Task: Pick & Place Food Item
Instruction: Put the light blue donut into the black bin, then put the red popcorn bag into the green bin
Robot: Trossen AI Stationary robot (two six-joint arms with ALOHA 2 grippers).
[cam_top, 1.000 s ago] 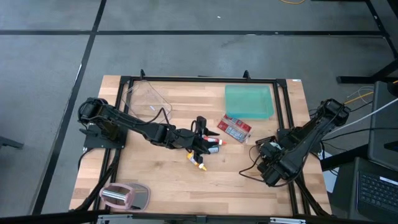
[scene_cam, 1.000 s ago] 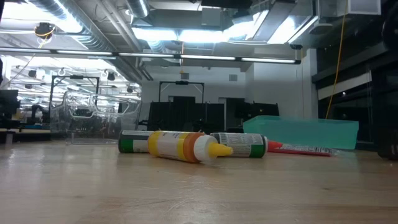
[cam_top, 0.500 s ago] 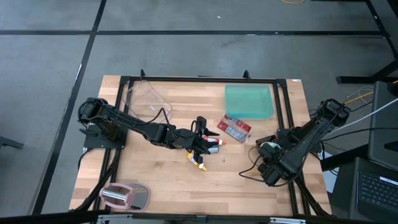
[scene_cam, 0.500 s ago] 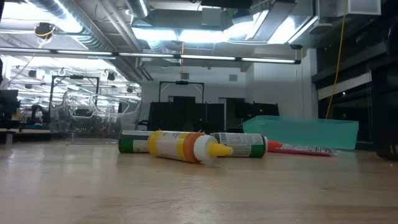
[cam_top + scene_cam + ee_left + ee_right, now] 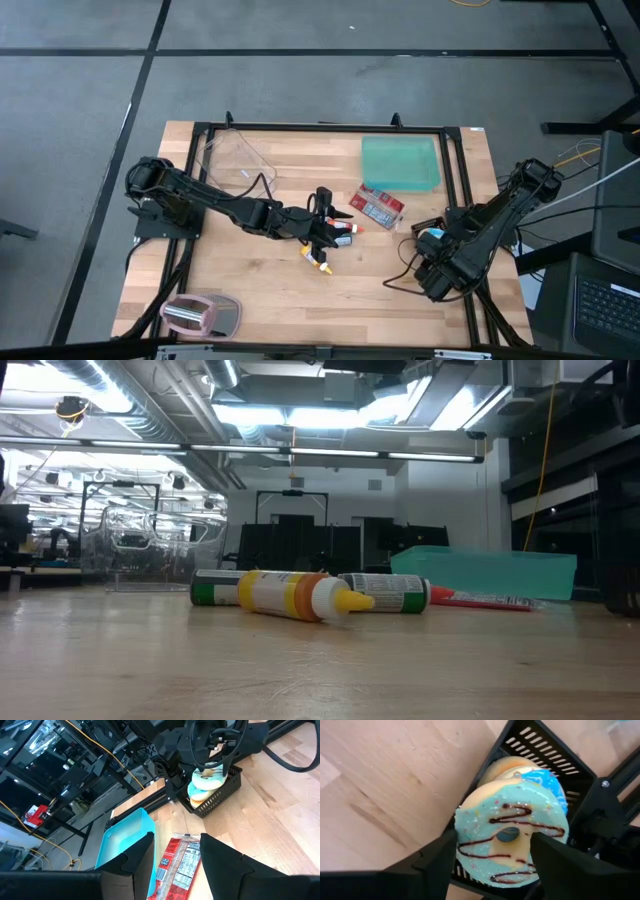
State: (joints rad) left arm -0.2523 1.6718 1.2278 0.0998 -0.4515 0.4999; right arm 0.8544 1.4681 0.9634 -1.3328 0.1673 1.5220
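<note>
A doughnut with pale blue icing and chocolate drizzle point(image 5: 507, 845) lies tilted on a second doughnut with blue icing point(image 5: 545, 782) in a black slatted basket point(image 5: 547, 750) at the table's right edge. My right gripper point(image 5: 495, 837) points down over it, open, with a finger on either side of the drizzled doughnut; I cannot tell whether they touch it. My left gripper point(image 5: 176, 840) hangs open, holding nothing, above the bottles point(image 5: 330, 245) at the table's middle. From there it faces the red packet point(image 5: 177, 870) and the basket point(image 5: 215, 795).
Lying on the wood are a yellow squeeze bottle point(image 5: 295, 595) and two green-labelled bottles point(image 5: 215, 588), point(image 5: 385, 592). The red packet point(image 5: 380, 207) lies near a teal bin point(image 5: 400, 163) at the far right. A clear tub point(image 5: 232, 158) sits far left, a pink-grey item point(image 5: 200, 315) near left.
In the high view a patch of pale blue icing has come into sight under my right gripper's tip. Both arms keep their places and the bottles lie as before.
</note>
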